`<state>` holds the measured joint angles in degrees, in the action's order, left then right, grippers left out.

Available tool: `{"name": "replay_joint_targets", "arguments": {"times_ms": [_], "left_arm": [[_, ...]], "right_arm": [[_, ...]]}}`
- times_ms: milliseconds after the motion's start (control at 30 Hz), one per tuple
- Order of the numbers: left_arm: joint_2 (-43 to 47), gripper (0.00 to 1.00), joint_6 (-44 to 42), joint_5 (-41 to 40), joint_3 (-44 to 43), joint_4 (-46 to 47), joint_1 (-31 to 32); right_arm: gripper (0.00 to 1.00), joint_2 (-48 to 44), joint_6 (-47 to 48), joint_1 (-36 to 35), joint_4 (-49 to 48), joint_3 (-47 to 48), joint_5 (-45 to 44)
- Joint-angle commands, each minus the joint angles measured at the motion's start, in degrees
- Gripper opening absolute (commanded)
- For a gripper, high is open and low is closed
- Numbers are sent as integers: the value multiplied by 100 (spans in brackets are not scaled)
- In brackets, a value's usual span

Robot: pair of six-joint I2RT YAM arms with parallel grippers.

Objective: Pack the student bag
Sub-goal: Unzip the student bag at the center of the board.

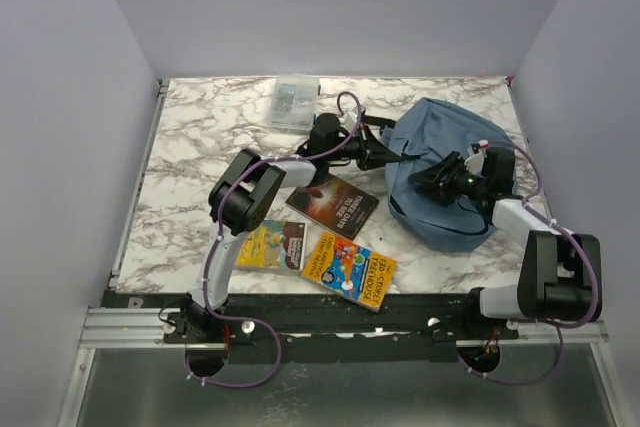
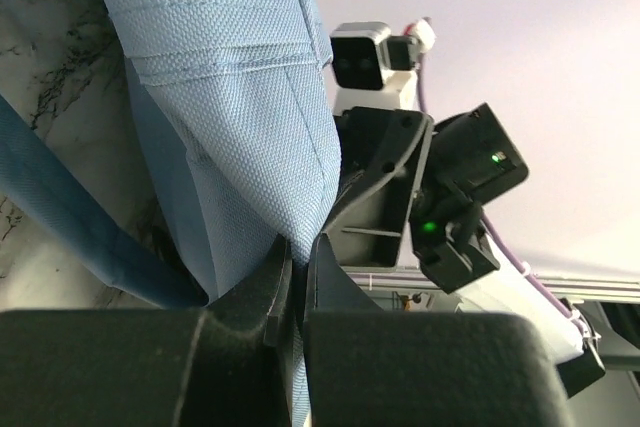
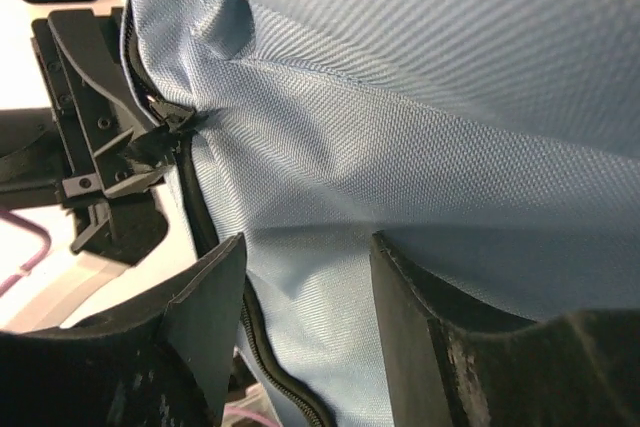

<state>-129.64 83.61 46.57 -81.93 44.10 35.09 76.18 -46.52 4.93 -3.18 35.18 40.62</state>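
blue fabric bag, pinned for opening

item: student bag [image 1: 440,147], soft dusty-blue weave, lying on the far right part of the marble table [image 1: 200,147], between the two arms.

left gripper [image 2: 297,272]: fingers pressed together on a fold of the bag's cloth, close to the black zip [image 3: 200,202].

right gripper [image 3: 307,247]: fingers spread, blue cloth lying across the gap, nothing clamped.

also present: three books, dark [image 1: 333,202], yellow [image 1: 272,244] and orange [image 1: 350,269], flat near the arm bases, the dark one close beside the bag; clear box [image 1: 293,102] at the far edge.

step in hand, as judged: getting the zip open; no packing done.

handling note: the left pinch should hold the cloth taut beside the zip while the right closes on the puller, not on loose weave. whether the dark tab by the left fingers is that puller cannot be told. draw along the zip's line; a sideways tug would likely drag the soft bag.
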Motion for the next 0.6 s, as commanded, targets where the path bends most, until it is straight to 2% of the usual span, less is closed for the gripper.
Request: {"name": "replay_joint_targets", "arguments": {"times_ms": [0, 300, 400, 567], "left_arm": [[323, 0, 134, 228, -19, 598, -26], [286, 0, 331, 255, 35, 835, -37], [294, 0, 342, 265, 32, 846, -35], [269, 0, 383, 274, 104, 893, -29]], "right_arm": [[57, 391, -1161, 90, -1878, -210, 1486], [58, 522, -1522, 94, -2448, -65, 1364], [55, 633, -1636, 81, -2671, -25, 1202], [44, 1006, -2078, 86, -3367, 40, 1178]]}}
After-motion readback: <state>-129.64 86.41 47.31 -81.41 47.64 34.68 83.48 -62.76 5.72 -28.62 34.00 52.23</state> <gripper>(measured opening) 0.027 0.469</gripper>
